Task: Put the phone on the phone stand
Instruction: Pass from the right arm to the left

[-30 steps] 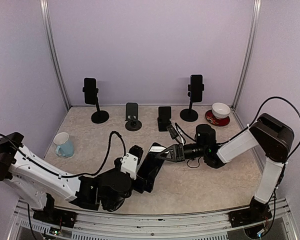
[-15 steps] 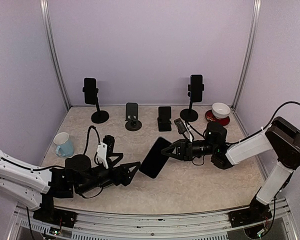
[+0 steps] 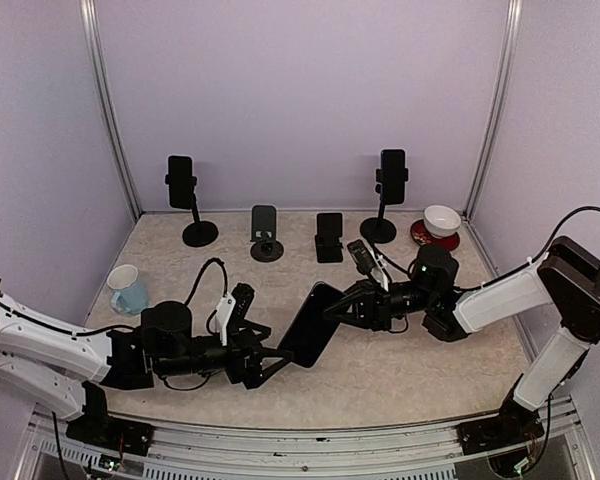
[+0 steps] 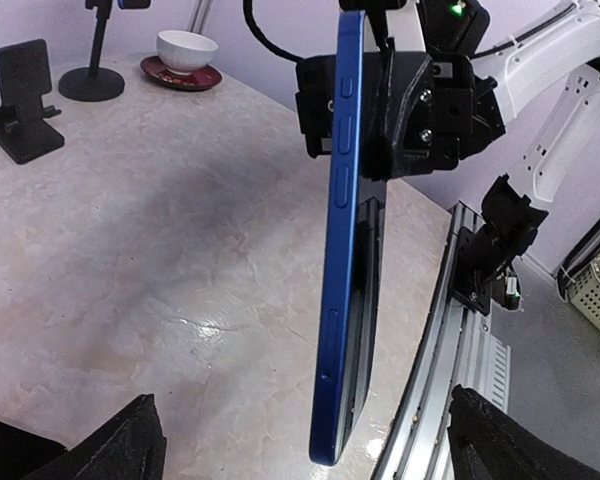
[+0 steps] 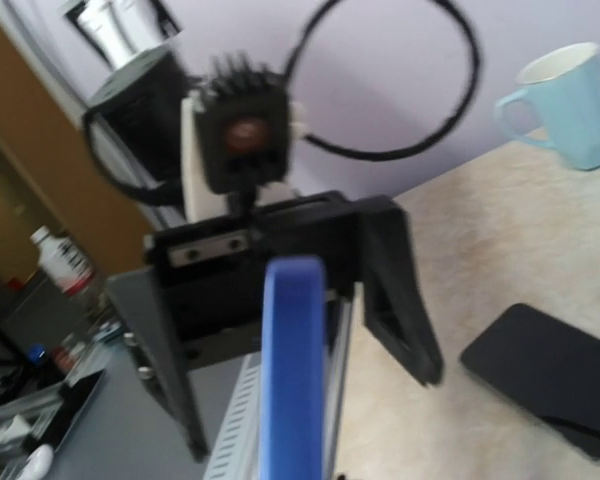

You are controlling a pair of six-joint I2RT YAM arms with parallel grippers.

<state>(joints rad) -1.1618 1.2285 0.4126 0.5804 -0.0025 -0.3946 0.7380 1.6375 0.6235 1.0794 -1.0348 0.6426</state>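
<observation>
Phone [image 3: 313, 326] is held tilted above the table [image 3: 400, 370], its upper end clamped in the right gripper [image 3: 336, 309] (the blue edge runs vertical in the left wrist view). The left gripper [image 3: 270, 352] has its jaws spread wide and grips nothing. The phone's lower end sits just ahead, centred between its 2 fingers [image 4: 110, 445], touching neither. The phone stand [image 3: 329, 238] is well apart, at the table's back.

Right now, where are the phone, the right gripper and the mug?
phone [image 3: 308, 326]: top external view, middle of its dark face.
right gripper [image 3: 337, 306]: top external view, between the fingertips clamped on the phone's upper end.
mug [image 3: 130, 293]: top external view, its light blue side wall.
</observation>
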